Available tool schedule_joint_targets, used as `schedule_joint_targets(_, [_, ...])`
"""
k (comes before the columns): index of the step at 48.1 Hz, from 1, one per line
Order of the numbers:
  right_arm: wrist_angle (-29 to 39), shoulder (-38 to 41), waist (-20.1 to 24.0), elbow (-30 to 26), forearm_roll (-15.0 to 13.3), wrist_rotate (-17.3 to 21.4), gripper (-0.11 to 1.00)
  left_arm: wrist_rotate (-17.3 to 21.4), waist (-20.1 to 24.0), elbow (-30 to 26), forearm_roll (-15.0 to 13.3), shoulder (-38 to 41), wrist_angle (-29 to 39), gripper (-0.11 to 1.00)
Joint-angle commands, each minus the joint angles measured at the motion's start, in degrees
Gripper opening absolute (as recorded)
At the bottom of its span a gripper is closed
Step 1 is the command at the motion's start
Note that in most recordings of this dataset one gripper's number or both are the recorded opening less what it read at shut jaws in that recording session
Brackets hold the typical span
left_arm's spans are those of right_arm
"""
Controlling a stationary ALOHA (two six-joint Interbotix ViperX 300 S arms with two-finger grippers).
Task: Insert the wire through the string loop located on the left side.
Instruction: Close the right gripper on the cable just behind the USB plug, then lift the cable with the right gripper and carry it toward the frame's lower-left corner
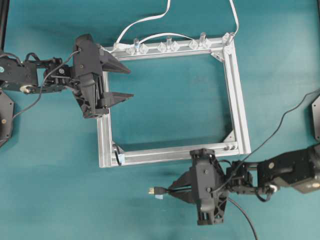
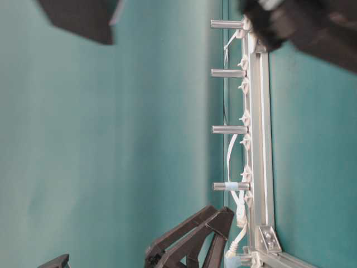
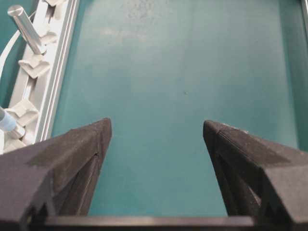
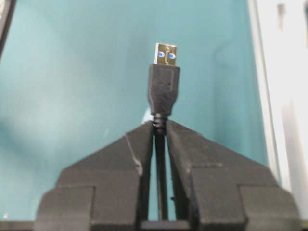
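Wire (image 4: 162, 91) pinched in right tool (image 4: 160, 126), left tool (image 3: 156, 132) spread wide.

Open table (image 1: 60, 190) lies btwn right end effector (image 1: 172, 190) w/ wire (image 1: 156, 191) and string loop (image 1: 119, 154) at frame (image 1: 170, 152) corner. Left end effector (image 1: 129, 82) hangs over frame's left rail, well above loop. Clips (image 1: 167, 46) line far rail only.
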Motion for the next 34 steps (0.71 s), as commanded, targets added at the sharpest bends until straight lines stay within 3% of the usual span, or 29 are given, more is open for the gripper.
schedule_joint_targets(1, [1.14, -3.52, -1.14, -0.62, 0.00, -0.70, 0.13, 0.09, -0.44, -0.53, 0.18, -1.05, -0.35, 0.80])
schedule_joint_targets(13, [4.39, -6.15, -3.08, -0.88, -0.09, -3.78, 0.13, 0.00, -1.32, -0.53, 0.18, -1.05, -0.26, 0.80])
schedule_joint_targets(34, [6.50, -6.94, -3.60, -1.41, 0.00, -3.96, 0.13, -0.09, -1.67, -0.53, 0.18, -1.05, -0.26, 0.80])
